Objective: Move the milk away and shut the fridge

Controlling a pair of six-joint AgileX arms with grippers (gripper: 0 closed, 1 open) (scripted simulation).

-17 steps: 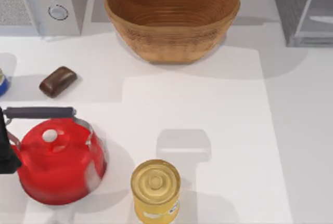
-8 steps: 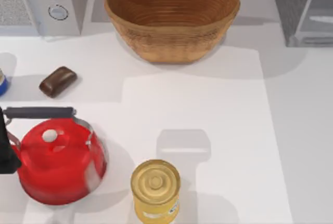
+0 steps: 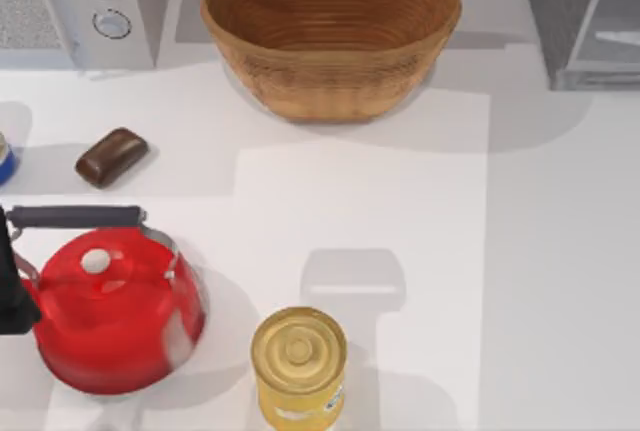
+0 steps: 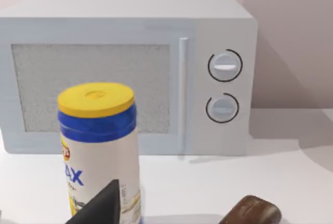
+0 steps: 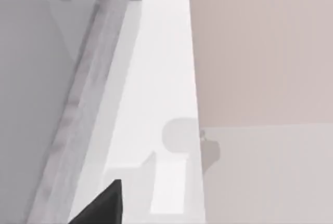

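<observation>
The milk is out of view. The fridge [image 3: 580, 21] stands at the table's back right corner, dark grey with a pale door panel [image 3: 612, 36] angled outward. A grey face of the fridge [image 5: 47, 78] runs close alongside in the right wrist view, where one dark fingertip [image 5: 104, 206] of my right gripper pokes in. A black part of my left arm [image 3: 8, 291] sits at the left edge beside the red kettle. The left wrist view shows one dark fingertip [image 4: 101, 206] in front of a white tube.
A light-grey microwave [image 3: 80, 6] with two knobs is back left and a wicker basket [image 3: 330, 36] back centre. A brown block [image 3: 110, 156], red kettle [image 3: 115, 316] and gold-lidded yellow can [image 3: 298, 361] stand left and front. A yellow-lidded white-and-blue tube [image 4: 99, 146] is at the far left.
The shaded area on the table's right side has spread a little leftward and its edge now runs straight. No object has moved.
</observation>
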